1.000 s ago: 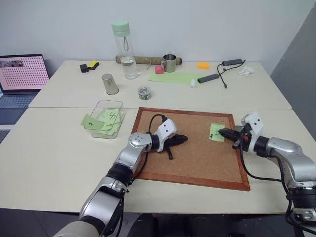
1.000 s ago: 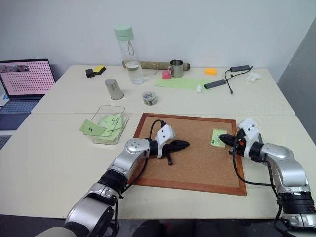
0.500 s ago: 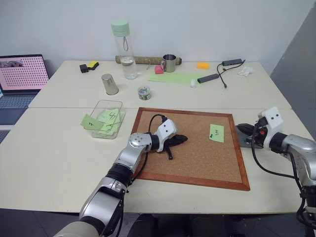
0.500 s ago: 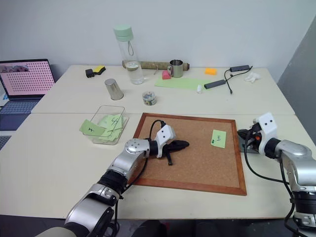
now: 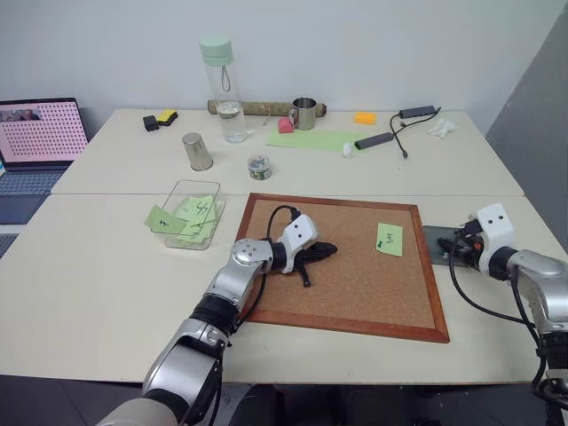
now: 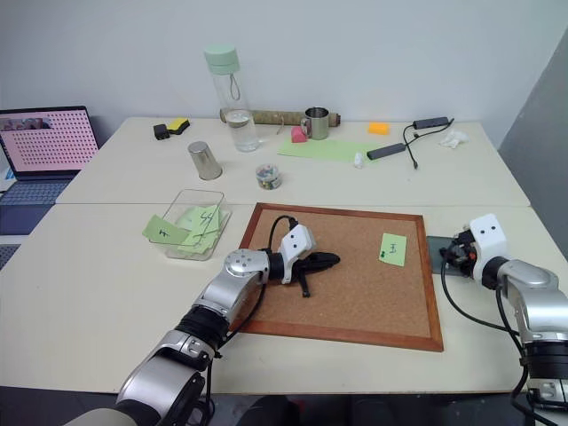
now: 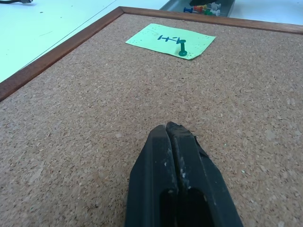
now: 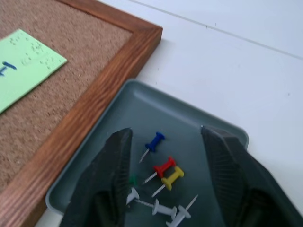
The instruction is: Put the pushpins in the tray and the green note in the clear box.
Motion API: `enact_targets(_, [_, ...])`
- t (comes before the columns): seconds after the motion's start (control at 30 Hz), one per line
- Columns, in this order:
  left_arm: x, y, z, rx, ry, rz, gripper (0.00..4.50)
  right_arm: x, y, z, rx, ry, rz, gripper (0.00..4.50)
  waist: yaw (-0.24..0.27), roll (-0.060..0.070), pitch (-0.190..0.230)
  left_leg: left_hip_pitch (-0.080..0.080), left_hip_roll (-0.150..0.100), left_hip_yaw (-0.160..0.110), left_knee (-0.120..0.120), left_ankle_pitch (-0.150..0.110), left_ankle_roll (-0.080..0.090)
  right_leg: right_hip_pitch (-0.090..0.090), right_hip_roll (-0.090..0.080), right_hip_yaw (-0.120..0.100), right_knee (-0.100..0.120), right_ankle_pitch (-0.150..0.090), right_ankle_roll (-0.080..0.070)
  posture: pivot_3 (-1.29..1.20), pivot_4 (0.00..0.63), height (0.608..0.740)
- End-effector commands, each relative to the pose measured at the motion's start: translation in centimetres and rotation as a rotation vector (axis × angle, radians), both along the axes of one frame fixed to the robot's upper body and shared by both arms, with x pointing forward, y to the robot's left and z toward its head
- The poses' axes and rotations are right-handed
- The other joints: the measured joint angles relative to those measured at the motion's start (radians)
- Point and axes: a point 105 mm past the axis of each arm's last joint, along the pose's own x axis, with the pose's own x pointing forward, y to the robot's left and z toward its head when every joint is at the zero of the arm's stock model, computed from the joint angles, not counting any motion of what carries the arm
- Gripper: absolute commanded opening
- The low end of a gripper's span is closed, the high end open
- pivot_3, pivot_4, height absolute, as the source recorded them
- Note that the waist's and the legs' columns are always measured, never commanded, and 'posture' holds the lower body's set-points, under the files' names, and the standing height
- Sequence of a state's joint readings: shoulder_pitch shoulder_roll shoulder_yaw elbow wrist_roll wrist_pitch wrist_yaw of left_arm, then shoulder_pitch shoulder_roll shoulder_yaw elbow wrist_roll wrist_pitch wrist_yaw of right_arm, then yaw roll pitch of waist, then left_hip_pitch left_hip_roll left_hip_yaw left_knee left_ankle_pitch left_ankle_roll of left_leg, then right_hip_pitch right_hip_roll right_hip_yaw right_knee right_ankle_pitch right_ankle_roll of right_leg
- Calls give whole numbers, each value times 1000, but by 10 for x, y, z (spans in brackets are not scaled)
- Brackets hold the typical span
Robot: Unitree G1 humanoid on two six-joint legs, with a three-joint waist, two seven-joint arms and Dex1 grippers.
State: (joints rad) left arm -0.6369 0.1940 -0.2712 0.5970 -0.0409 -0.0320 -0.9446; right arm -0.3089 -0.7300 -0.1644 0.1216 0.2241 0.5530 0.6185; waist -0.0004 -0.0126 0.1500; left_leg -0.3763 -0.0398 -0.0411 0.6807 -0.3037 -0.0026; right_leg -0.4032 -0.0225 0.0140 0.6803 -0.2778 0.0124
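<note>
A: Where does the right gripper stand?

B: Over the tray, just right of the cork board, its fingers spread and empty. Red, blue, yellow and white pushpins lie loose in the tray between them.

A: And the green note?

B: On the board's right part, pinned by one dark green pin. It lies just left of the right gripper, long axis running near to far.

A: The left gripper?

B: Clenched on nothing, resting mid-board, pointing right toward the note, but well apart from it.

A: So which arm takes that pin?

B: The right is nearer, I'd judge. The clear box lies far left, beyond the board.
</note>
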Motion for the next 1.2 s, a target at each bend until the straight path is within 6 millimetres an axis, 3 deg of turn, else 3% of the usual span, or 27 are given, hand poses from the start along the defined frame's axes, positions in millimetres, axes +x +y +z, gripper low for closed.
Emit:
enact_targets(0.03, [-9,7,-29,67,83,14,0,-3,32,36,14,-96,181,3417,0,0,0,0,0,0,0,0,0,0,0,0,0,0,0,0,150,740])
enact_targets(0.1, [-9,7,-29,67,82,14,0,-10,57,32,35,-76,299,3836,0,0,0,0,0,0,0,0,0,0,0,0,0,0,0,0,150,740])
enact_targets(0.27, [-9,7,-29,71,82,11,0,-11,96,18,70,-60,421,3836,-1,-1,0,0,0,-1,0,0,0,0,0,-1,0,0,0,0,150,740])
enact_targets(0.53, [-10,10,-29,77,80,16,0,5,103,4,126,-51,408,3836,-1,-1,0,0,0,-1,0,0,0,0,0,-1,0,0,0,0,150,740])
enact_targets(0.67, [-10,11,-30,78,80,19,0,9,104,1,162,-48,400,3152,-1,-1,0,0,0,-1,0,0,0,0,0,0,0,0,0,0,150,740])
enact_targets(1.1, [-11,12,-31,81,83,23,0,7,107,-9,179,-27,421,345,-2,-1,0,0,0,0,0,0,0,0,0,0,0,0,0,0,150,740])
enact_targets(1.2, [-11,13,-31,80,85,24,0,5,109,-5,178,-36,436,28,-2,-1,0,0,0,0,0,0,0,0,0,0,0,0,0,0,150,740])
